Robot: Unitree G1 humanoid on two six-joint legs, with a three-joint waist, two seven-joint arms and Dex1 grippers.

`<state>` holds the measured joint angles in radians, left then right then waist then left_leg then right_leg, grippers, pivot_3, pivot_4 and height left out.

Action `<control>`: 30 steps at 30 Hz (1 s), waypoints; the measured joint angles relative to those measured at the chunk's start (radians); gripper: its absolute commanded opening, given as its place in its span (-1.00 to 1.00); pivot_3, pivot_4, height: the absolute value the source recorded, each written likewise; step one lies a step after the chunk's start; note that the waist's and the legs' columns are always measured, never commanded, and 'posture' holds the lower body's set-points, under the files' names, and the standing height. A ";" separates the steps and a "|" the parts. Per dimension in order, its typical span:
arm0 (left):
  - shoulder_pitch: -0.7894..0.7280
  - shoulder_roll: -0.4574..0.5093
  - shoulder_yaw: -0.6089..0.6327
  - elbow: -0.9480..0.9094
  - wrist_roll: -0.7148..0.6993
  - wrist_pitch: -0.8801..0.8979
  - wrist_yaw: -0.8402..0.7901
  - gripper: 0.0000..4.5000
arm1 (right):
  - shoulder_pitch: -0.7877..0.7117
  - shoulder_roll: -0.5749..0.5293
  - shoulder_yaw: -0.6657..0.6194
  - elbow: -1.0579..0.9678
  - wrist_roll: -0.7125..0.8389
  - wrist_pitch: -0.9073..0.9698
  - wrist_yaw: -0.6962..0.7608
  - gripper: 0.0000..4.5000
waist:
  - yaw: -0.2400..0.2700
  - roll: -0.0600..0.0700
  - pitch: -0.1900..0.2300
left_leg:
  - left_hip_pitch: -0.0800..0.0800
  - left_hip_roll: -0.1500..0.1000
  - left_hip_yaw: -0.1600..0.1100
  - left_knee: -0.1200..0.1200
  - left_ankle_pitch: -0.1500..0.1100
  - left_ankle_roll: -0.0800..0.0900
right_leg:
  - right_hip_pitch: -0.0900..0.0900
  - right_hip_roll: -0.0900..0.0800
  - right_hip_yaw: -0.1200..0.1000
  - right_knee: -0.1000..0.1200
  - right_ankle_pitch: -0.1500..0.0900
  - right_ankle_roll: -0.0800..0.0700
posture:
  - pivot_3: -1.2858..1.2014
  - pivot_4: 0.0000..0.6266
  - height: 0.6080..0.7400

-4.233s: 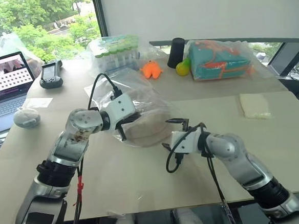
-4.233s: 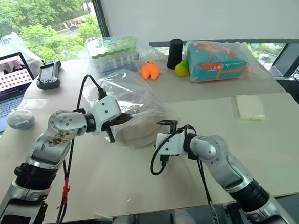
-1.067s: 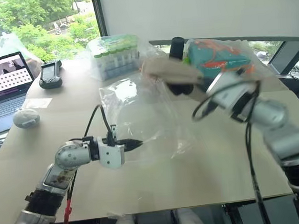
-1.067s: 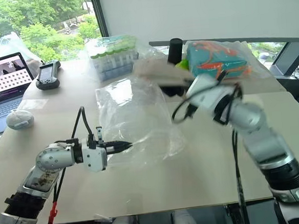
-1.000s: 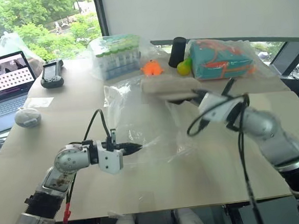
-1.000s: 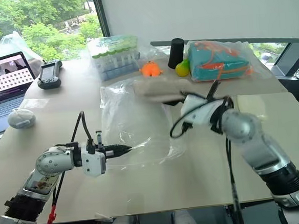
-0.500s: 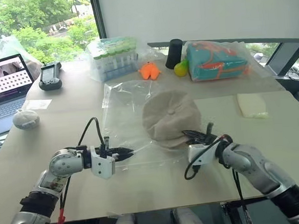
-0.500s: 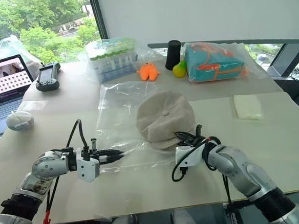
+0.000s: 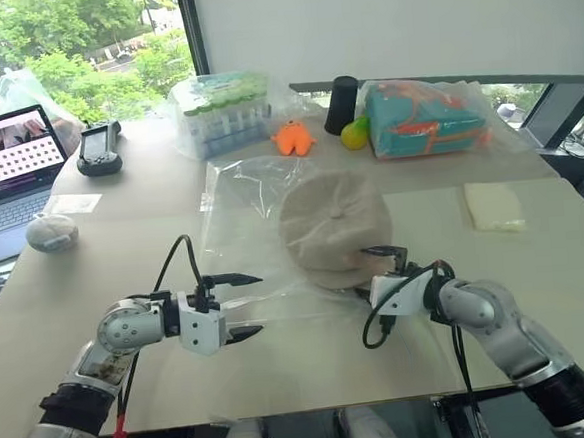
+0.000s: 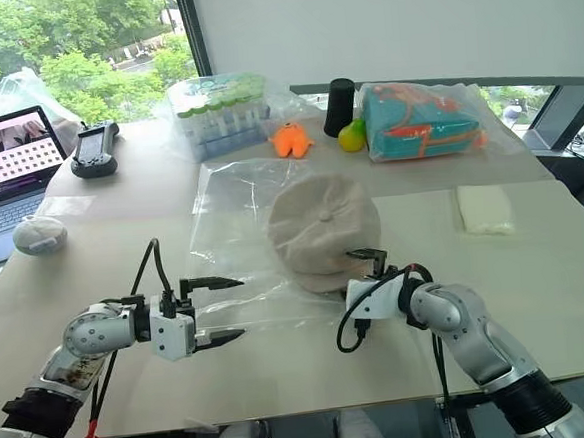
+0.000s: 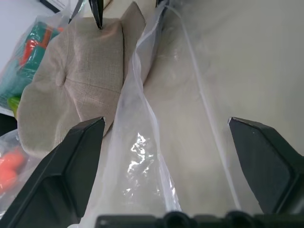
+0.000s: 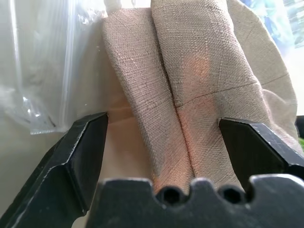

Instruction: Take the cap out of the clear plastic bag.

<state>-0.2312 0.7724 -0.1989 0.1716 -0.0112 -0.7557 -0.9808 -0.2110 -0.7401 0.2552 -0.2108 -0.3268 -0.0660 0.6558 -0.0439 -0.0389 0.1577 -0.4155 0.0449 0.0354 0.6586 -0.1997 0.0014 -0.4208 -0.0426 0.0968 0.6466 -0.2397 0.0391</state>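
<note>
Just let go with both: my left gripper [image 9: 243, 305] and right gripper [image 9: 377, 270] are spread wide now, the cap [image 9: 333, 222] sits on top of the flat clear plastic bag [image 9: 240, 223], so job's basically done.

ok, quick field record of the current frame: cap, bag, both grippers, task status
cap: the cap lies crown up on the table, out of the bag, resting partly on the bag's right edge
bag: the clear plastic bag lies flat and empty on the table, left of the cap
left gripper: left gripper open, its fingers either side of the bag's near edge, not pinching it
right gripper: right gripper open, at the cap's near brim, holding nothing
task status: cap looks removed; both grippers released
</note>
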 measured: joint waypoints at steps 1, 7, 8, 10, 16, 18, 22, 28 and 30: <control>0.020 0.016 -0.001 -0.015 -0.010 0.002 -0.010 1.00 | 0.005 -0.017 -0.009 -0.012 0.028 0.012 0.033 1.00 | 0.000 0.000 0.000 | 0.000 0.000 0.000 0.000 0.000 0.000 | 0.000 0.000 0.000 0.000 0.000 0.000 | 0.03 -0.52 1.00; 0.188 0.115 0.093 -0.235 -0.206 0.226 -0.016 1.00 | 0.052 -0.083 -0.233 -0.188 0.502 0.370 0.282 1.00 | 0.001 0.000 0.000 | 0.001 0.004 0.000 0.000 0.000 0.000 | 0.001 -0.001 0.000 0.000 0.000 -0.001 | 0.03 -0.52 1.00; 0.232 0.130 0.126 -0.295 -0.253 0.302 0.000 1.00 | 0.049 -0.109 -0.291 -0.210 0.608 0.455 0.325 1.00 | 0.001 0.000 0.000 | 0.002 0.004 0.000 0.000 0.000 0.000 | 0.002 -0.001 0.000 0.000 0.000 -0.001 | 0.03 -0.52 1.00; 0.347 0.148 0.186 -0.427 -0.337 0.448 0.038 1.00 | 0.052 -0.182 -0.393 -0.223 0.777 0.593 0.408 1.00 | -0.001 0.000 0.000 | 0.002 0.004 0.000 -0.001 0.000 0.000 | 0.002 -0.001 0.000 -0.001 -0.001 -0.001 | 0.03 -0.52 1.00; 0.455 0.152 0.370 -0.645 -0.674 0.948 0.248 1.00 | -0.072 -0.135 -0.544 -0.155 1.028 0.803 0.340 1.00 | -0.001 -0.001 0.001 | 0.005 0.005 0.000 -0.002 0.000 0.000 | 0.001 0.002 -0.001 0.001 -0.004 0.004 | 0.03 -0.52 1.00; 0.399 0.132 0.452 -0.636 -0.766 1.068 0.350 1.00 | -0.114 -0.099 -0.558 -0.121 1.034 0.822 0.257 1.00 | 0.000 -0.001 0.001 | 0.005 0.004 0.000 -0.002 0.000 0.000 | 0.001 0.002 -0.001 0.001 -0.004 0.003 | 0.03 -0.52 1.00; 0.160 -0.047 0.561 -0.471 -0.748 1.172 0.702 1.00 | -0.214 0.028 -0.548 -0.032 0.929 0.829 -0.018 1.00 | 0.001 0.000 0.001 | 0.003 0.003 -0.001 -0.001 0.000 0.000 | 0.001 0.004 -0.001 0.000 -0.003 0.005 | 0.03 -0.52 1.00; 0.069 -0.273 0.610 -0.313 -0.512 1.176 1.104 1.00 | -0.201 0.091 -0.441 0.125 0.598 0.681 -0.321 1.00 | 0.005 -0.001 0.000 | -0.008 -0.002 -0.002 -0.002 -0.002 -0.002 | -0.006 -0.001 0.000 -0.002 0.001 0.000 | 0.03 -0.52 1.00; 0.048 -0.301 0.604 -0.275 -0.453 1.168 1.153 1.00 | -0.201 0.111 -0.421 0.168 0.531 0.636 -0.387 1.00 | 0.007 -0.001 0.000 | -0.007 -0.002 -0.002 -0.002 -0.002 -0.002 | -0.005 -0.001 0.000 -0.002 0.001 0.000 | 0.03 -0.52 1.00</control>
<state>-0.1836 0.4718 0.4050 -0.1037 -0.4644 0.4124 0.1726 -0.4116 -0.6295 -0.1659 -0.0426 0.2040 0.5705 0.2683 -0.0367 -0.0398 0.1581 -0.4227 0.0428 0.0330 0.6568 -0.2015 -0.0006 -0.4263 -0.0436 0.0973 0.6447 -0.2383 0.0395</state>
